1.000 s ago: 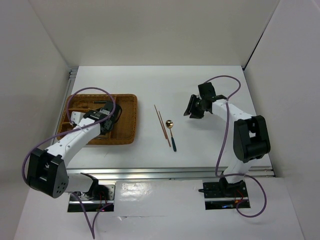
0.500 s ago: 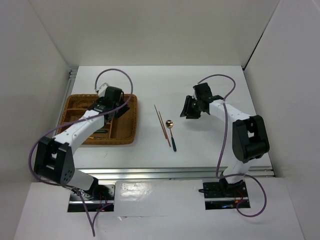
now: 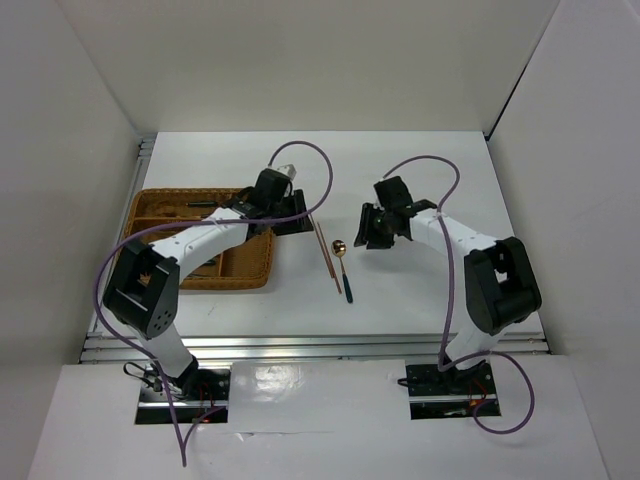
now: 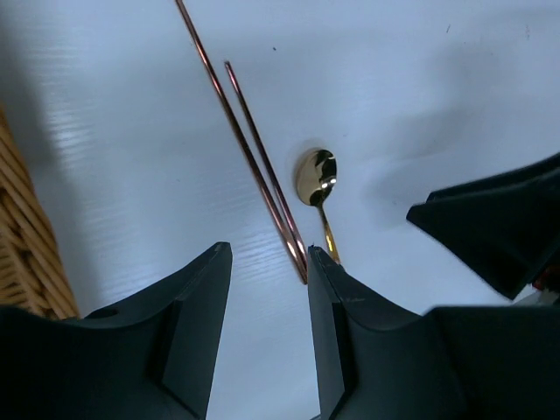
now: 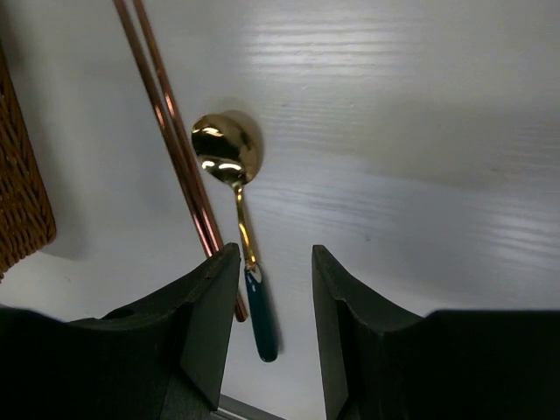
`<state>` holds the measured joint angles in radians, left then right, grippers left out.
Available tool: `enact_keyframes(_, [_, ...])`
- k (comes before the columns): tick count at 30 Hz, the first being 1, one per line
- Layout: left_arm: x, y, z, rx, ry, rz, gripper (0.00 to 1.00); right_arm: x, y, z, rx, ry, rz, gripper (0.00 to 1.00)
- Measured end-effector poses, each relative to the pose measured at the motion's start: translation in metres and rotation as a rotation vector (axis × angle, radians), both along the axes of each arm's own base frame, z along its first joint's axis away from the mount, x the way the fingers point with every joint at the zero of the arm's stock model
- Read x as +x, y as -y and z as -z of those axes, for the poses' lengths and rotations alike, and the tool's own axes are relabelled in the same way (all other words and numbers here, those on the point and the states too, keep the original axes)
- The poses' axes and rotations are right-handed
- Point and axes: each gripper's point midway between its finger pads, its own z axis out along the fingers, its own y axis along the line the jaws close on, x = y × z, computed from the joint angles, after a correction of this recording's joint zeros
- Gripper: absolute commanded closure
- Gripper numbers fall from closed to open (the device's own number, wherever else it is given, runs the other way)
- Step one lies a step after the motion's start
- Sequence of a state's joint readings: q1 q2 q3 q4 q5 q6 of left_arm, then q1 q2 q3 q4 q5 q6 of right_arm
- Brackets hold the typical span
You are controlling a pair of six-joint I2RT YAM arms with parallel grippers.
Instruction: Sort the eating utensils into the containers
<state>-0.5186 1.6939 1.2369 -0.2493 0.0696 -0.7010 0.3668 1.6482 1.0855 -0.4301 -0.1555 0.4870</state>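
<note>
Two thin gold chopsticks (image 3: 321, 245) lie side by side on the white table, with a gold spoon (image 3: 342, 262) with a teal handle just right of them. The brown wicker tray (image 3: 170, 280) stands at the left and holds some cutlery. My left gripper (image 3: 291, 222) is open and empty, over the table between the tray and the chopsticks (image 4: 254, 157); the spoon (image 4: 316, 179) lies beyond them. My right gripper (image 3: 370, 228) is open and empty, right of the spoon (image 5: 232, 166); the chopsticks (image 5: 171, 131) also show in its view.
The tray's wicker edge (image 4: 26, 254) shows at the left of the left wrist view, and its corner (image 5: 22, 201) in the right wrist view. A metal rail (image 3: 320, 345) runs along the table's near edge. White walls stand on three sides.
My left gripper has left the tray and swung right to the tray's far right corner, by the chopsticks. My right gripper has moved left and nearer to the spoon.
</note>
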Motion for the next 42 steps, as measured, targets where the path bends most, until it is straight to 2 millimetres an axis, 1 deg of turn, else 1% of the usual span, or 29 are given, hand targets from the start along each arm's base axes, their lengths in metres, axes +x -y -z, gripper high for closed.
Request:
enact_keyframes(4, [0.004,-0.009,-0.002,0.034,0.028,0.006,0.44,-0.016,-0.026,0.001,-0.030,0.008,-0.074,0.55])
enact_keyframes(7, [0.004,-0.016,-0.006,0.066,0.048,0.002,0.42,-0.027,-0.037,0.003,-0.050,0.006,-0.111,0.56])
enact_keyframes(9, [0.005,-0.021,-0.009,0.080,0.059,-0.009,0.42,-0.031,-0.040,0.006,-0.067,0.001,-0.118,0.56])
enact_keyframes(11, [0.006,-0.027,-0.012,0.094,0.067,-0.014,0.40,-0.034,-0.042,0.011,-0.090,-0.003,-0.119,0.56])
enact_keyframes(16, [0.014,-0.050,-0.022,0.095,0.087,-0.064,0.39,-0.046,-0.048,0.033,-0.157,-0.047,-0.143,0.58])
enact_keyframes(20, [0.021,-0.072,-0.030,0.096,0.101,-0.115,0.37,-0.058,-0.048,0.053,-0.218,-0.098,-0.164,0.59])
enact_keyframes(21, [0.022,-0.076,-0.031,0.097,0.104,-0.125,0.37,-0.059,-0.047,0.057,-0.228,-0.107,-0.167,0.59])
enact_keyframes(22, [0.023,-0.078,-0.032,0.097,0.106,-0.131,0.37,-0.058,-0.048,0.056,-0.231,-0.108,-0.166,0.59])
enact_keyframes(26, [0.023,-0.080,-0.032,0.102,0.109,-0.130,0.37,-0.054,-0.050,0.057,-0.246,-0.103,-0.161,0.65])
enact_keyframes(27, [0.023,-0.080,-0.032,0.106,0.110,-0.126,0.37,-0.053,-0.050,0.058,-0.249,-0.102,-0.159,0.71])
enact_keyframes(30, [0.022,-0.081,-0.031,0.111,0.107,-0.122,0.37,-0.051,-0.050,0.059,-0.255,-0.104,-0.149,0.85])
enact_keyframes(34, [0.022,-0.082,-0.030,0.112,0.105,-0.124,0.37,-0.046,-0.051,0.059,-0.260,-0.106,-0.126,0.94])
enact_keyframes(38, [0.022,-0.081,-0.031,0.105,0.103,-0.117,0.37,-0.043,-0.052,0.058,-0.269,-0.111,-0.115,0.97])
enact_keyframes(41, [0.019,-0.071,-0.031,0.063,0.103,-0.068,0.37,-0.037,-0.053,0.055,-0.284,-0.113,-0.102,0.97])
enact_keyframes(42, [0.018,-0.065,-0.032,0.034,0.113,-0.039,0.37,-0.033,-0.053,0.051,-0.283,-0.111,-0.094,0.97])
